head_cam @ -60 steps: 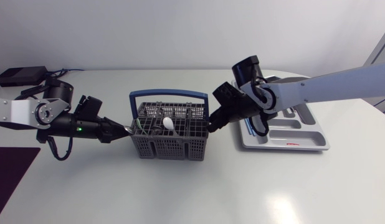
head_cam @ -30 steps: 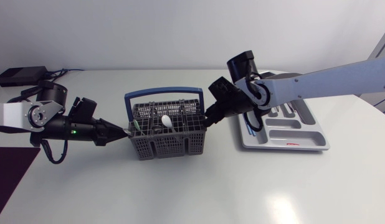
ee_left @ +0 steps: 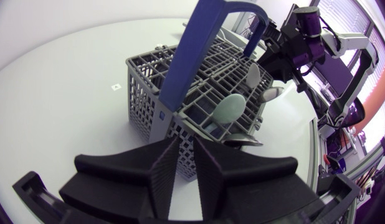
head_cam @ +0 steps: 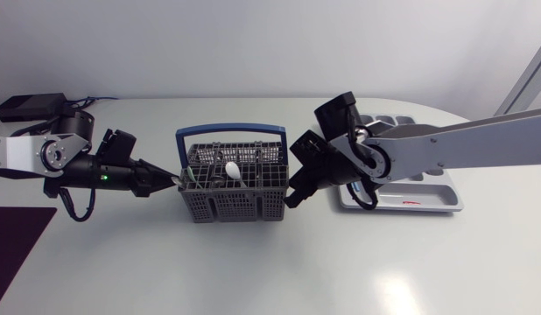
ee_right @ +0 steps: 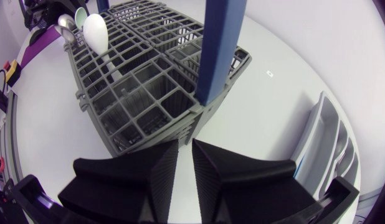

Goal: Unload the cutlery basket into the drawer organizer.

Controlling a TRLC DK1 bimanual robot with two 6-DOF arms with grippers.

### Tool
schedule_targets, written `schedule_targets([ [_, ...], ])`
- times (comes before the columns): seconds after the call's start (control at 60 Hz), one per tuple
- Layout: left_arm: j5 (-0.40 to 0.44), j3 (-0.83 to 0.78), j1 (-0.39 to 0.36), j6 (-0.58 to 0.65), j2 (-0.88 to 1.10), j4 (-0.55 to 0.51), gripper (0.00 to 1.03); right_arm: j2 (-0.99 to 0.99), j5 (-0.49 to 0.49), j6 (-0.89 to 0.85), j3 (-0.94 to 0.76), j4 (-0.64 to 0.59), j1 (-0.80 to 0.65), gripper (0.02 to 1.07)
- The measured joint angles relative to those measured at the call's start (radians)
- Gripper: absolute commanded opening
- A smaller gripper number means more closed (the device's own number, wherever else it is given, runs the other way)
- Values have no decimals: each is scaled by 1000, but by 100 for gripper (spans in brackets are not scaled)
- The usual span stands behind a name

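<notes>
The grey cutlery basket (head_cam: 231, 188) with a blue handle (head_cam: 231, 129) stands mid-table, holding a white spoon (head_cam: 233, 171) and a pale green one (head_cam: 190, 178). My left gripper (head_cam: 176, 181) is nearly shut beside the basket's left end; in its wrist view the rim (ee_left: 149, 99) lies beyond the fingertips. My right gripper (head_cam: 291, 194) is nearly shut beside the right end. The grey drawer organizer (head_cam: 428, 197) lies to the right, partly hidden behind my right arm.
A black box (head_cam: 30, 105) with cables sits at the back left. A dark purple mat (head_cam: 17, 236) lies at the table's front left. Bare tabletop stretches in front of the basket and organizer (ee_right: 326, 143).
The basket has slid a little to the left, not gripped at either end. My right arm has shifted toward the table's front across the organizer.
</notes>
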Motion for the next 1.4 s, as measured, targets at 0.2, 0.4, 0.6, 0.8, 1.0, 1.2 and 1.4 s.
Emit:
schedule_targets([
  [0.2,-10,9,0,-3,7,7,22,-13,26,3,-13,2,10,28],
  [0.4,10,10,60,22,0,-3,45,-68,21,-9,-57,17,-39,84],
  [0.6,10,24,134,192,-132,-187,65,-165,21,-32,-120,19,-61,88],
  [0.8,-40,24,57,389,-314,-256,73,-203,18,-43,-173,18,-61,96],
  [1.0,-124,17,-48,636,-369,-285,73,-240,12,-67,-212,5,-46,100],
  [1.2,-262,-44,-135,839,-425,-196,73,-276,-6,-85,-215,-16,-45,101],
  [1.4,-369,-107,-177,974,-430,-114,73,-280,-14,-85,-215,-31,-45,101],
])
